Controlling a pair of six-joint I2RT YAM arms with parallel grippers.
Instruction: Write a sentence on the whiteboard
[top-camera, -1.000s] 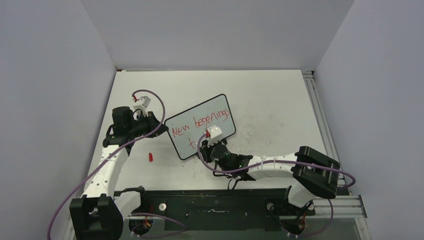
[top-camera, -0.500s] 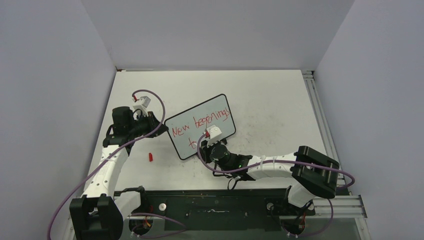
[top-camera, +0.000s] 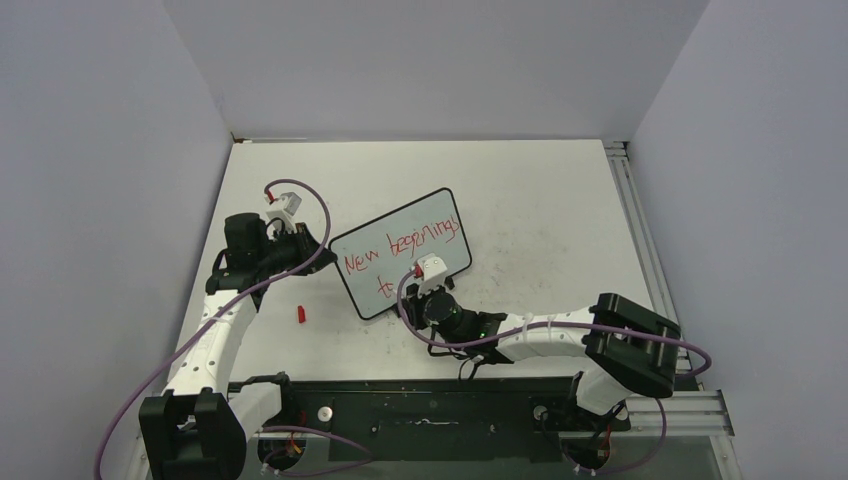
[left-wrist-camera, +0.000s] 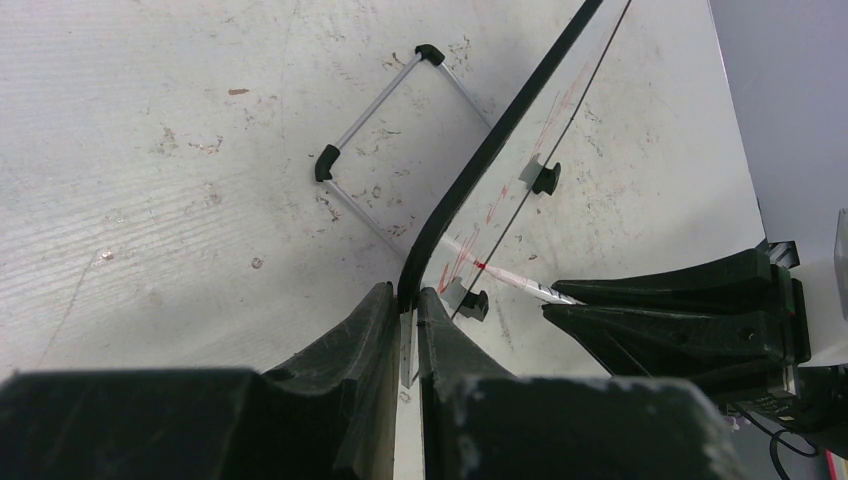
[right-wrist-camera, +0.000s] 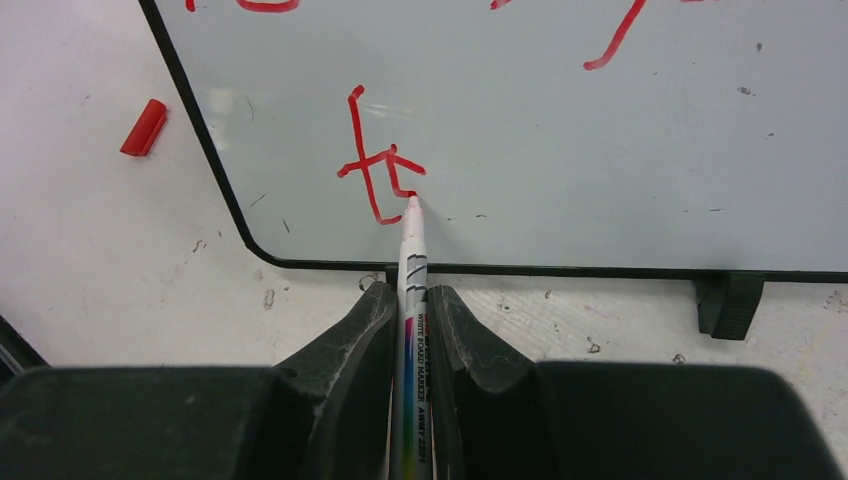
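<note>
Whiteboard (top-camera: 410, 215) lies mid-table, my left gripper (left-wrist-camera: 404, 300) clamped on its left edge. Right gripper (right-wrist-camera: 410, 300) pinches whiteboard marker (right-wrist-camera: 411, 250), tip on board. Sentence (top-camera: 362, 262): "New beginnings" done; second line barely begun, I judge.

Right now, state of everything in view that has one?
whiteboard, propped up, partly written
sentence, unfinished, second line barely started
marker, uncapped, tip on the board
marker cap, off, lying on the table
left gripper, jaws shut on the whiteboard edge
right gripper, jaws shut on the marker
</note>
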